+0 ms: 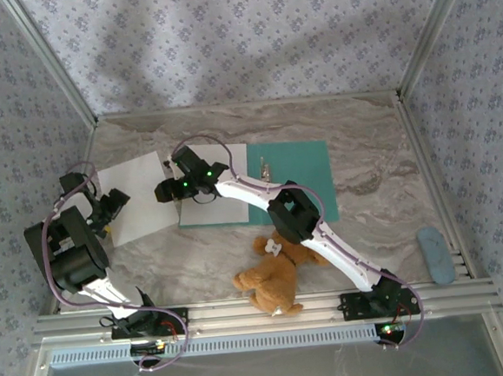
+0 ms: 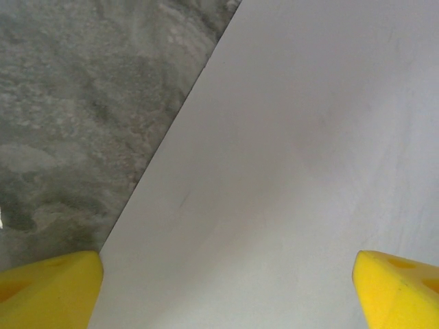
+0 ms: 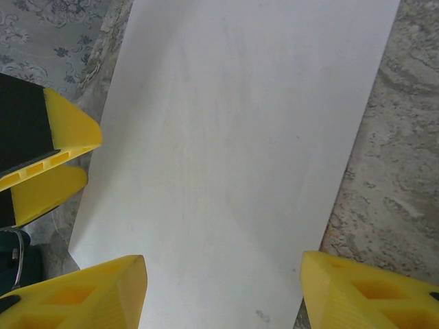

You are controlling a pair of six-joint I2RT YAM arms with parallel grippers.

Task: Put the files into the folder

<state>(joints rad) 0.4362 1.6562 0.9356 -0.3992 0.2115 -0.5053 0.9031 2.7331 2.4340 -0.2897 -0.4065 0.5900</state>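
Looking across the marble table (image 1: 361, 144), you are seeing the teal folder (image 1: 298, 175) lying open near the middle. One white sheet (image 1: 232, 159) is lying on its left half, and the other sheet (image 1: 139, 192) is lying flat on the bare table just to the left, not yet inside. Your right arm is stretching across the folder's left half, so anything you drag that way risks catching on the arm or scuffing the placed sheet out of square.

The other sheet is sitting flush on the marble (thin paper, no lifted edge that I can make out). Fingers coming straight down would likely be pressing it rather than pinching it, and a sideways scrape could buckle or crease it.

The teddy bear (image 1: 276, 277) is lying near the folder's near edge, just beside the right arm's elbow, where a wide swing could knock it onto the folder.

The right gripper (image 3: 223, 288) is hovering over the folder-side end of the other sheet, jaws apart with nothing between them. The left gripper (image 2: 226, 288) is hovering over that sheet's opposite edge, spread wide and likewise empty. The two are working close together over one sheet, so by closing both at once you are risking a finger clash or a tug that tears the paper.
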